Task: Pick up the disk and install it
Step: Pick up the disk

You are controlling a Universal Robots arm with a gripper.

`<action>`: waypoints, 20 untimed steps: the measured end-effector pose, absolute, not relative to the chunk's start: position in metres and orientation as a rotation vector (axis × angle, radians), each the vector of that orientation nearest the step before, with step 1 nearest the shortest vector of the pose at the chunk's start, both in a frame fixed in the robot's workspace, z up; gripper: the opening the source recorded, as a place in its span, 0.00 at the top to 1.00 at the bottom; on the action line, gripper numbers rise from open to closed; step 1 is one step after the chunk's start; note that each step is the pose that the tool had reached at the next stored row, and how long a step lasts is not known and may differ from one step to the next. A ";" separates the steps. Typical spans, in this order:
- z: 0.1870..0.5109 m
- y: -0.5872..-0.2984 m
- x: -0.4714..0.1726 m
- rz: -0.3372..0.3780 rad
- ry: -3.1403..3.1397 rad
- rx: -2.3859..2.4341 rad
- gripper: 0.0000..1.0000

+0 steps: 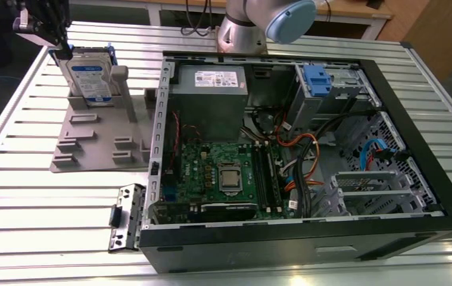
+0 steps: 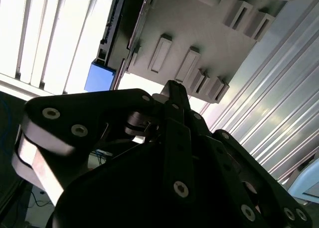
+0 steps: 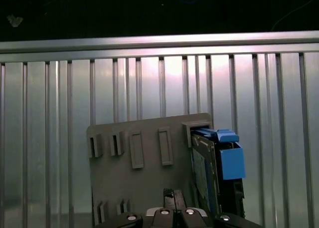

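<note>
The disk (image 1: 90,76), silver with a white-and-blue label and a blue carrier, stands upright in a slot of a grey holder (image 1: 90,146) at the exterior view's far left. My black gripper (image 1: 64,50) hangs just above the disk's upper corner, on its left, and holds nothing. In the first wrist view the disk (image 3: 205,174) stands beside my gripper (image 3: 172,194), over the holder (image 3: 129,180). The second wrist view has the gripper (image 2: 174,88) with its tips together in front of the holder (image 2: 209,43).
An open black computer case (image 1: 289,241) lies on the slatted metal table (image 1: 43,238). Inside are a silver cage with a blue latch (image 1: 325,89), a grey box with a white sticker (image 1: 208,89), a green board and cables. A small metal bracket (image 1: 126,217) lies beside the case.
</note>
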State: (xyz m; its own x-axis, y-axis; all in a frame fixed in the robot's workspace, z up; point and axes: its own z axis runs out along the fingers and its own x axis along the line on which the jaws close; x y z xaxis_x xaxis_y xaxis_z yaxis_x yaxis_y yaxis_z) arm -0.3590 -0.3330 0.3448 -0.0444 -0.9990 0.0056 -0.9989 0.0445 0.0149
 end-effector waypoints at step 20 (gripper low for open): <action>0.345 -0.333 -0.359 -0.011 -2.235 2.187 0.53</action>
